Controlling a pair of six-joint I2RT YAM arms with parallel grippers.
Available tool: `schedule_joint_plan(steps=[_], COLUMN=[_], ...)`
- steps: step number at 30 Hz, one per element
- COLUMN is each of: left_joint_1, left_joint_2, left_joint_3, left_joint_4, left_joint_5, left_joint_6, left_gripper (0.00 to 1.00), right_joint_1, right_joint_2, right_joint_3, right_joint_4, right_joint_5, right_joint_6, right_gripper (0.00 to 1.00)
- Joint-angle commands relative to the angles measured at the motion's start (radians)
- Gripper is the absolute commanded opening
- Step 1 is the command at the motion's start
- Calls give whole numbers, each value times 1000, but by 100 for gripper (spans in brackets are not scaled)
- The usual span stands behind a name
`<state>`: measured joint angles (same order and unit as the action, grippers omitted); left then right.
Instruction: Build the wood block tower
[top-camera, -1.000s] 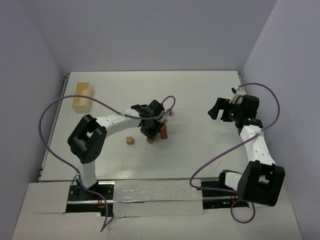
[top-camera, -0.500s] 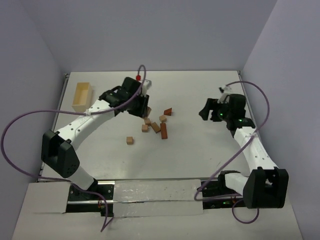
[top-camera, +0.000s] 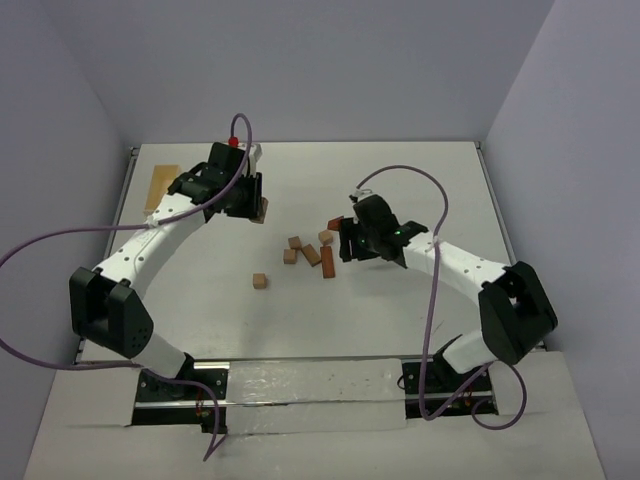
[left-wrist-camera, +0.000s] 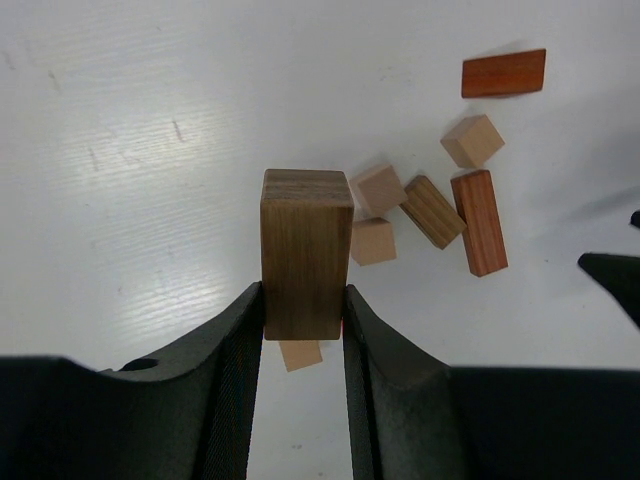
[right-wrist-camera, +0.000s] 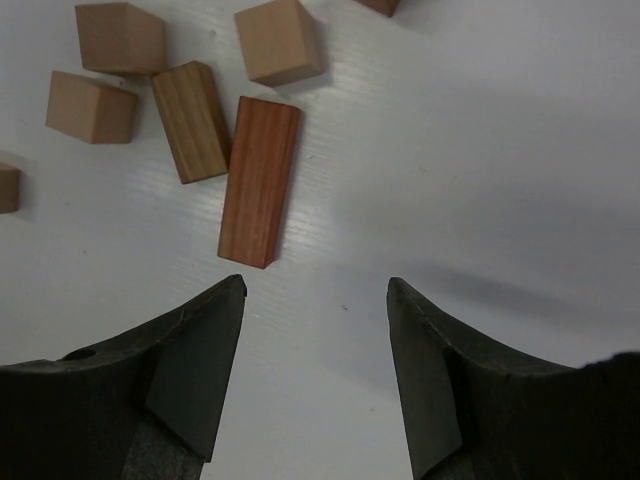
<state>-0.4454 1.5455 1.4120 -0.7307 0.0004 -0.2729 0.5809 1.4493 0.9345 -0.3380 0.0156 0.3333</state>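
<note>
My left gripper (top-camera: 257, 206) is shut on a dark brown wood brick (left-wrist-camera: 306, 255), held upright above the table at the back left. Several loose wood blocks lie in a cluster at mid-table (top-camera: 310, 252): tan cubes (left-wrist-camera: 372, 241), a brown brick (left-wrist-camera: 433, 211) and reddish bricks (left-wrist-camera: 479, 222). One tan cube (top-camera: 260, 281) lies apart, nearer the front. My right gripper (top-camera: 345, 245) is open and empty just right of the cluster; its left fingertip (right-wrist-camera: 225, 300) is close to the end of a reddish brick (right-wrist-camera: 260, 181). No tower stands in view.
A pale flat wooden piece (top-camera: 161, 186) lies at the table's far left edge. Another reddish brick (left-wrist-camera: 503, 73) lies at the back of the cluster. Grey walls close in the table at the back and sides. Purple cables arc over both arms.
</note>
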Motion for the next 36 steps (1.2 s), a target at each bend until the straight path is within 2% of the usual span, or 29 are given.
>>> schedule_joint_plan(steps=[1,7,12,24,31,34,36], left_joint_1=[33,50,68,80,82,82,82], left_joint_2=[-68,-93,-93,-102,-105,-105,-108], left_joint_3=[-15,-53,-46,-71,-76,-80,-89], left_joint_4=[23,45,43,54,51,43,49], left_joint_5=[-53,-54,-43,-23,-21,-19,-20], left_joint_6=[6,3,8,9,21,27,30], left_gripper=[0,0,0,0,0,0,0], right_joint_1=[117,196,234,229,183,159,154], right_joint_2=[38,210,291,384,449,462,458], right_joint_3=[81,183,234,284,326,340,338], right_joint_4=[-31,-111,-130,-141,-132,-124,-127], right_joint_5=[125,180,181,196,157,146,141], right_joint_6=[66,81,85,79,81,79,71], right_gripper=[67,67,66,64,64,49,27])
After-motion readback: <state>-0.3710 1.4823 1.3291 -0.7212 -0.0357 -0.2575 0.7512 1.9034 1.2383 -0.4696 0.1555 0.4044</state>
